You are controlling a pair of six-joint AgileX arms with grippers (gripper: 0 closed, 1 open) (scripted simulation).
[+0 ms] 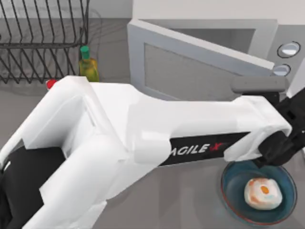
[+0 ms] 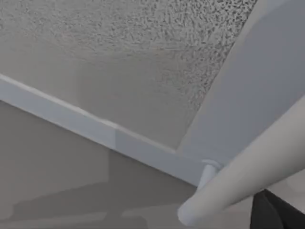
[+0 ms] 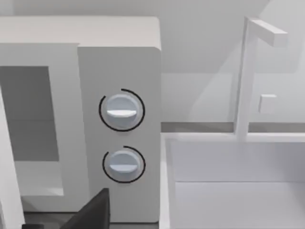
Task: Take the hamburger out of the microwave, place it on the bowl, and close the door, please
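hamburger (image 1: 262, 193) sits in the bowl (image 1: 233, 183) at the bench's (image 1: 190, 200) front right. microwave (image 1: 286, 28) at the back right, door (image 1: 190, 67) part open, swung out toward the left. left arm reaches across to the right, its hand (image 1: 281, 145) by the door's bar handle (image 1: 259, 84), just above the bowl; can't tell how far its fingers are open or if they hold anything. left wrist view has the handle close up. right wrist view faces the two knobs (image 3: 121, 110). dish rack (image 1: 43, 43) and a bottle (image 1: 88, 65) back left.
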